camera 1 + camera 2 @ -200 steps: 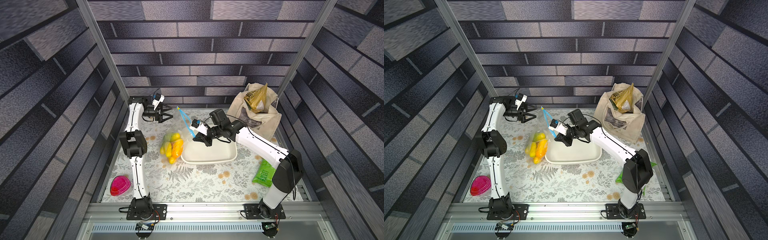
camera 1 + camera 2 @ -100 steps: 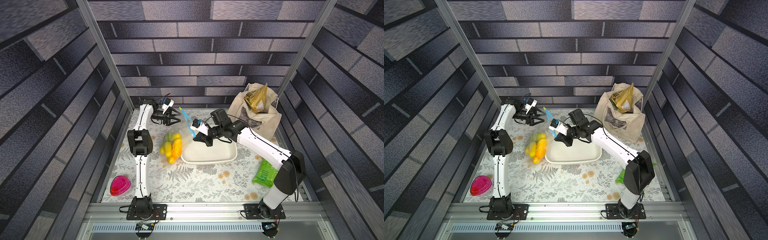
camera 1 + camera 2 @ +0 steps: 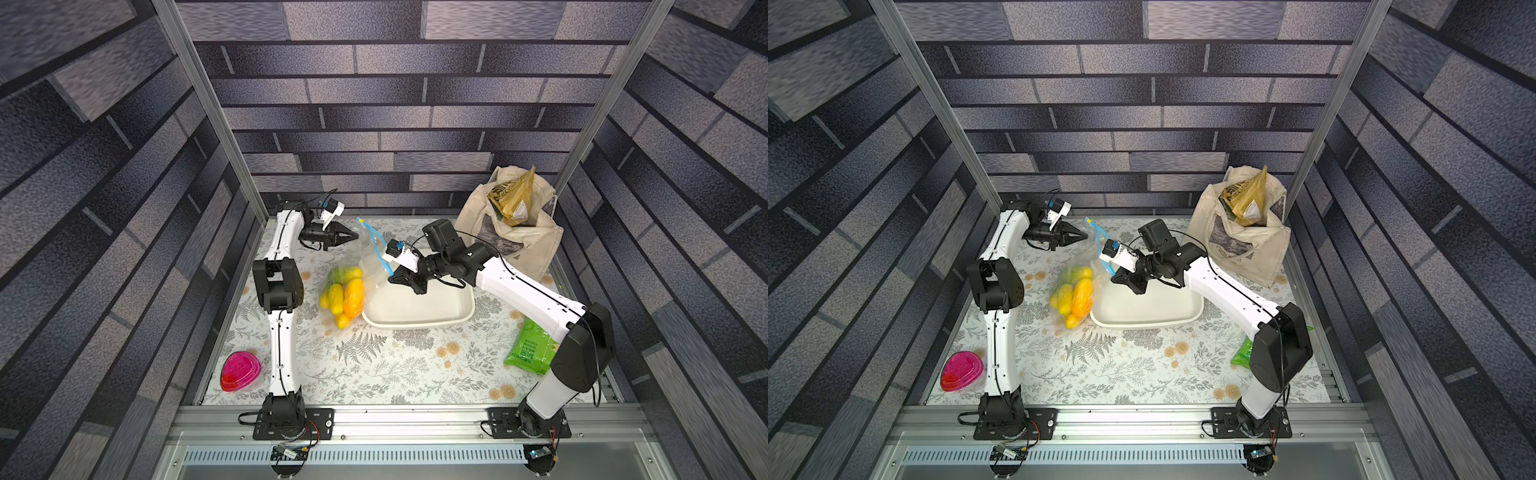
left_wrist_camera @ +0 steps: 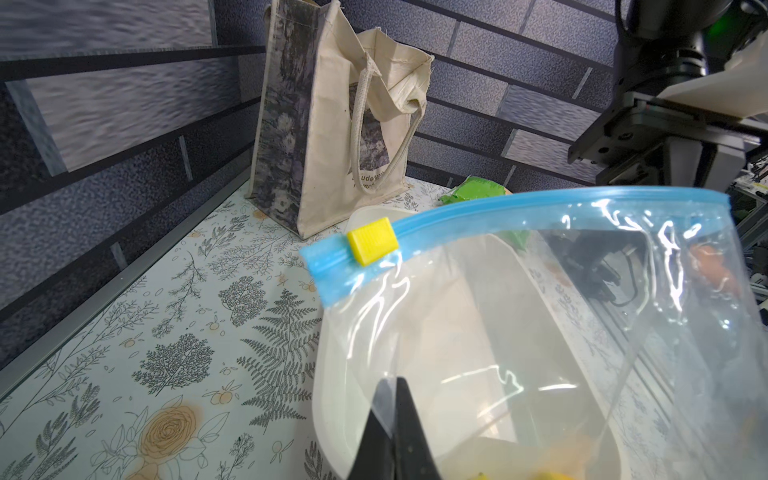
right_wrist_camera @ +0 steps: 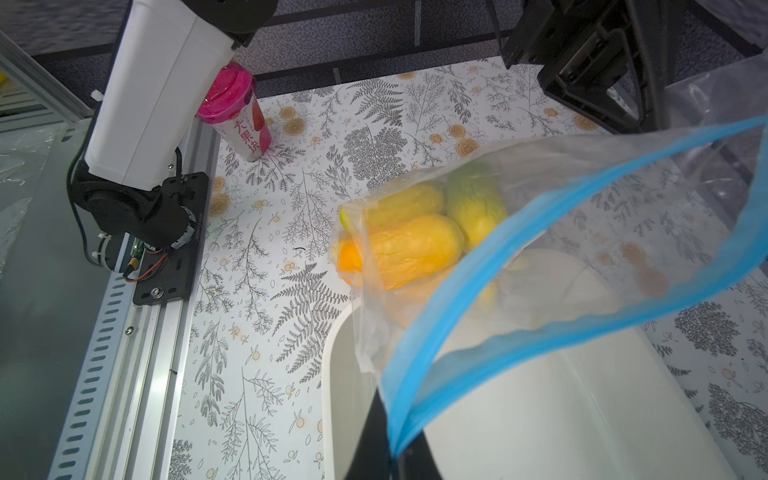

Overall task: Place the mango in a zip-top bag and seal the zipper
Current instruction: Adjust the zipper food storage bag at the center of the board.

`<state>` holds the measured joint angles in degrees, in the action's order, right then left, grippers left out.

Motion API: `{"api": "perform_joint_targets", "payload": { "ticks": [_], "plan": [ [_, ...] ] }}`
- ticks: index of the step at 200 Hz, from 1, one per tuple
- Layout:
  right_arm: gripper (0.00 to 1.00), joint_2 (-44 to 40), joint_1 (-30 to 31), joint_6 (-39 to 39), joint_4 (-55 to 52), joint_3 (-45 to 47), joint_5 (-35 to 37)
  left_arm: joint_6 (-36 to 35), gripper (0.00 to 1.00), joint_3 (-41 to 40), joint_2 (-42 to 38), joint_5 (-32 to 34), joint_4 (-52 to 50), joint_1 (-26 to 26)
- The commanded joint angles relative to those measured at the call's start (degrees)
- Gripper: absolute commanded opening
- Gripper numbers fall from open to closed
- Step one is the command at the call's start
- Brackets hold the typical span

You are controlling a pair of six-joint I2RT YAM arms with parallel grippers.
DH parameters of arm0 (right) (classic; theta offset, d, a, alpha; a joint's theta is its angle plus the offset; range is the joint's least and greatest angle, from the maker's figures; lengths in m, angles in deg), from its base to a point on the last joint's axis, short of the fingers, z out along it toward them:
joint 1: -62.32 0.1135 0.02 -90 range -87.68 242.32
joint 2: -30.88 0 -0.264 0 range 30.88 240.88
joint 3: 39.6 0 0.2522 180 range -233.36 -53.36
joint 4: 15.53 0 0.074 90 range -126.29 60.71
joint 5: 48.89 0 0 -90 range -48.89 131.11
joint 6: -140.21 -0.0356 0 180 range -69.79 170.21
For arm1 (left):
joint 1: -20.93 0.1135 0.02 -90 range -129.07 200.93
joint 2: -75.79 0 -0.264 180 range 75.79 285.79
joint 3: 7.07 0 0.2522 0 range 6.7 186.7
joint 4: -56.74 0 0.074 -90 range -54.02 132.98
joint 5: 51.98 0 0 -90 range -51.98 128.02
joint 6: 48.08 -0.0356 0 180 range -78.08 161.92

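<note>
The clear zip-top bag (image 3: pixel 368 259) hangs tilted between both grippers, its lower end resting on the table against the white tray (image 3: pixel 415 322). Several yellow, orange and green mangoes (image 3: pixel 345 291) lie inside it. The blue zipper (image 3: pixel 376 245) runs along the raised mouth, with its yellow piece (image 4: pixel 371 241) at the far end. In the right wrist view the zipper's two strips (image 5: pixel 478 266) gape apart. My left gripper (image 3: pixel 354 237) is shut on the bag's clear wall just below the yellow piece. My right gripper (image 3: pixel 390 279) is shut on the zipper's other end (image 5: pixel 397 436), over the tray.
A beige canvas tote (image 3: pixel 511 232) with a gold packet stands at the back right. A green snack packet (image 3: pixel 530 349) lies beside the right arm. A pink-lidded cup (image 3: pixel 240 371) lies at the front left by the left arm's base.
My left gripper has moved only slightly beside the bag and gone from wide open to shut. The right gripper and the bag have hardly moved.
</note>
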<state>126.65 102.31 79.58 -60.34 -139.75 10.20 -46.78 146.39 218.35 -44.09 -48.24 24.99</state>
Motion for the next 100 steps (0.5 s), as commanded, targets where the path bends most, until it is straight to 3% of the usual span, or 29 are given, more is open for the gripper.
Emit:
{"api": "perform_joint_targets", "payload": {
  "ticks": [1, 12, 25, 40, 50, 68, 84, 100],
  "plan": [
    [0.14, -0.8, 0.2, -1.9, 0.9, -1.4, 2.6, 2.1, 0.00, -0.4, -4.2, -1.3, -12.4, 2.4],
    [0.24, -0.1, 0.2, -4.9, 1.7, -2.7, 4.2, 3.3, 0.00, -0.9, -5.6, -4.2, -12.4, 4.7],
    [0.43, 0.8, 0.1, -7.9, 1.7, -4.5, 5.7, 4.0, 0.00, -2.9, -8.6, -9.2, -12.4, 7.7],
    [0.48, 1.9, 0.1, -12.4, 1.6, -6.7, 9.3, 2.8, 0.00, -7.6, -13.6, -14.5, -12.4, 10.8],
    [0.64, 2.8, 0.2, -15.3, 0.2, -9.0, 12.8, 0.2, 0.00, -12.2, -17.6, -16.8, -12.4, 12.0],
    [0.69, 4.4, 0.1, -18.6, -4.9, -14.8, 16.0, -2.0, 0.00, -17.1, -23.6, -15.8, -12.4, 11.8],
    [0.81, 5.0, 0.1, -21.1, -8.3, -19.5, 18.0, -2.5, 0.00, -20.7, -27.1, -15.6, -12.4, 11.8],
    [0.82, 4.8, 0.1, -23.4, -10.4, -23.8, 19.0, -2.2, 0.00, -23.2, -29.1, -14.5, -12.4, 12.0]
  ]
}}
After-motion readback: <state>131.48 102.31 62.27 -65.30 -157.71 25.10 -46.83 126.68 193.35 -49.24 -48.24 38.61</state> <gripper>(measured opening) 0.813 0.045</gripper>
